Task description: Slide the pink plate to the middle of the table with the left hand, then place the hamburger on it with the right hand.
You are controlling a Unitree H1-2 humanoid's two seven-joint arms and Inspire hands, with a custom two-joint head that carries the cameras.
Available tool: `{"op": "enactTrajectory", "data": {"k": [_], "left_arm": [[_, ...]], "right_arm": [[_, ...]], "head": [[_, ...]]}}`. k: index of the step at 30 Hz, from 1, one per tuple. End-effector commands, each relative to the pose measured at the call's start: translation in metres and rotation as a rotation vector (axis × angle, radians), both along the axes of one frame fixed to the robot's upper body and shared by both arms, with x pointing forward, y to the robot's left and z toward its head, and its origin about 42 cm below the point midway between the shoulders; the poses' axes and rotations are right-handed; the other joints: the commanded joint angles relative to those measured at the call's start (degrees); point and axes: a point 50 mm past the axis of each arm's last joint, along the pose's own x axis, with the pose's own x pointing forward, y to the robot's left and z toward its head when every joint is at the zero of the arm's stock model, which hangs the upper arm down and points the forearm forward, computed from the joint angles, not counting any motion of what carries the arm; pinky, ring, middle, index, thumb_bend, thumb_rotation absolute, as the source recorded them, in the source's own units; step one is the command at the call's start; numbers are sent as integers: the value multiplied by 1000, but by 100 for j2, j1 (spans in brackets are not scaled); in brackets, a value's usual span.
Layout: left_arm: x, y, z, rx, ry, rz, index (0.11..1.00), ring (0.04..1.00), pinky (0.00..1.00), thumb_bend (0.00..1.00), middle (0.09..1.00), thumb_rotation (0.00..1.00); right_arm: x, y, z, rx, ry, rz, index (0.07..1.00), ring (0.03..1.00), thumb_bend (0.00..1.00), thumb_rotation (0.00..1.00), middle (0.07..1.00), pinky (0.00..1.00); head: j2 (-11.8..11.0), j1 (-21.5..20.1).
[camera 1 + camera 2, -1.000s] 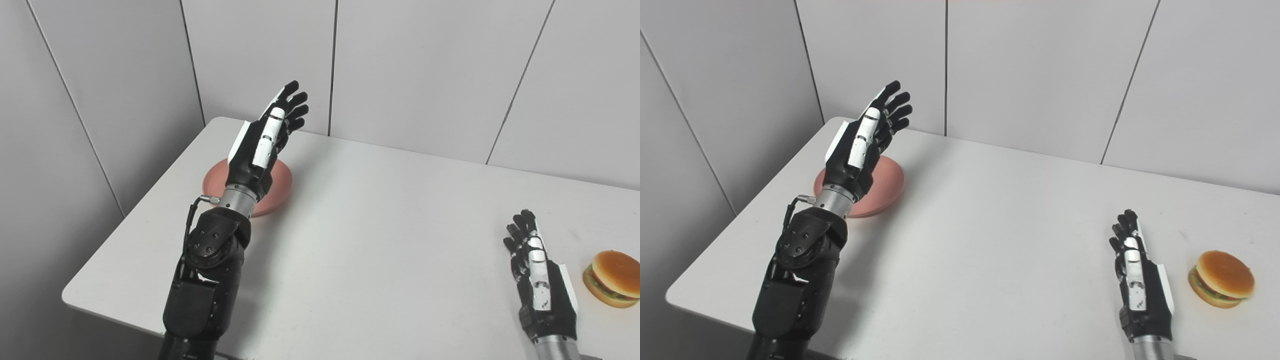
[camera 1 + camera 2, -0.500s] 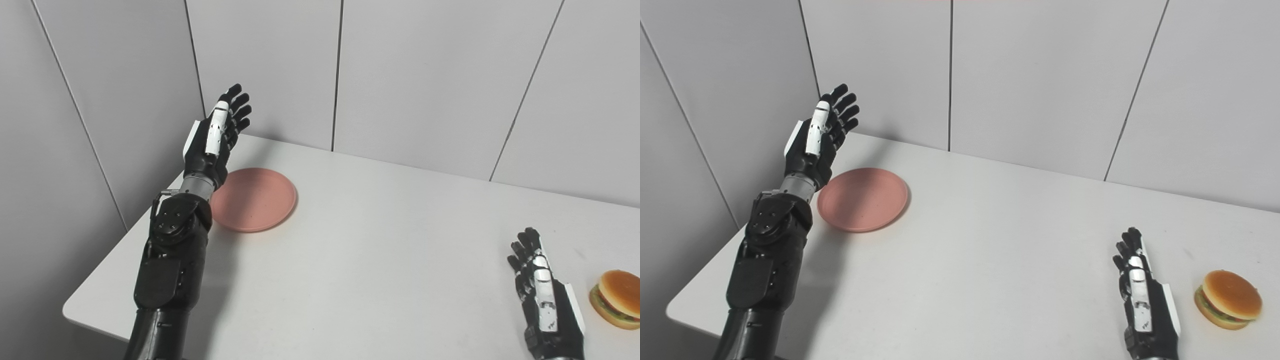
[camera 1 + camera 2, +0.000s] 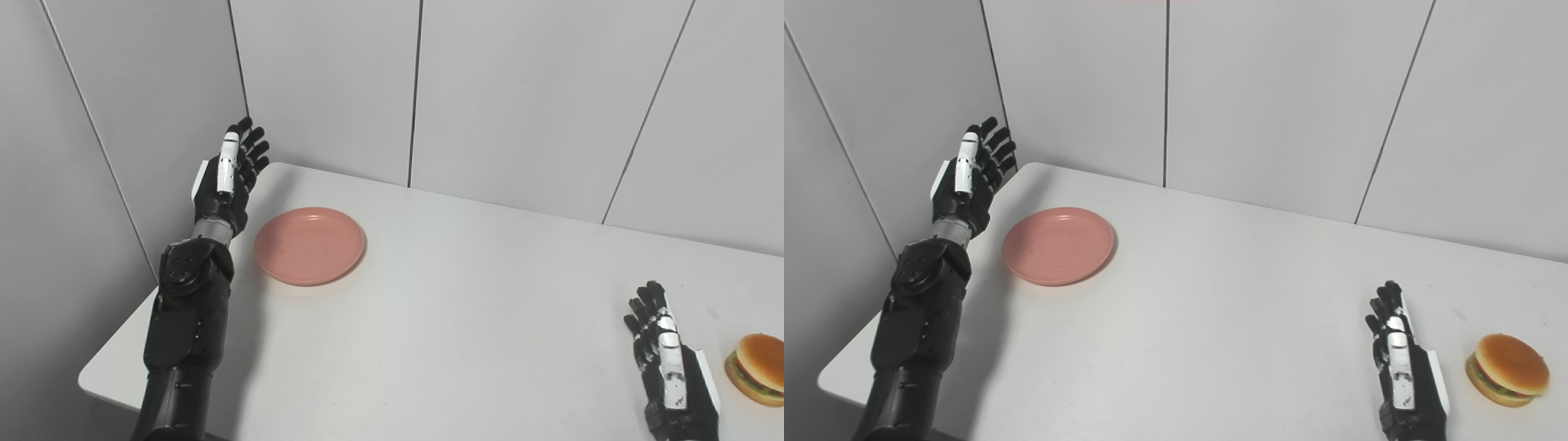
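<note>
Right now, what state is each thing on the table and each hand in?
pink plate: empty, flat on the table's far left, untouched.
hamburger: whole, on the table at the right edge, not held.
left hand: open, raised left of the plate.
right hand: open, beside the hamburger, apart from it.

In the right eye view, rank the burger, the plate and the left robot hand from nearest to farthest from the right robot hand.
Measured from the right robot hand:
1. Burger, just to its right near the table's right edge.
2. Plate, far across the table toward the left rear.
3. Left robot hand, raised beyond the plate at the left edge.
</note>
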Motion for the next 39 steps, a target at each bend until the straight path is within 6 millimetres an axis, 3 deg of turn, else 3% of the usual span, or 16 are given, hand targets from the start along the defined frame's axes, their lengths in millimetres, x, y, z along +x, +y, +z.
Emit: {"op": "enactTrajectory", "data": {"k": [1,11,19,33,39], "left_arm": [[5,13,29,20,-82,30,915,920,919,365,925,1000],[4,36,10,-24,-33,60,932,947,975,369,940,1000],[7,49,-9,-24,12,78,921,936,929,350,933,1000],[17,54,-50,-73,123,64,927,941,958,368,938,1000],[23,42,-68,-120,159,28,933,936,953,361,940,1000]], "right_arm": [[-21,-8,-32,-3,102,-12,1000,999,255,1000,1000,1000],[-22,-7,-29,-1,99,-12,1000,999,245,1000,1000,1000],[-23,-7,-27,9,100,-11,1000,1000,263,1000,1000,1000],[-24,-7,-26,-5,92,-6,1000,1000,253,1000,1000,1000],[-24,-6,-26,-7,98,-7,1000,1000,250,1000,1000,1000]], "head": [[6,2],[58,1],[97,-5],[166,-24],[177,-56]]}}
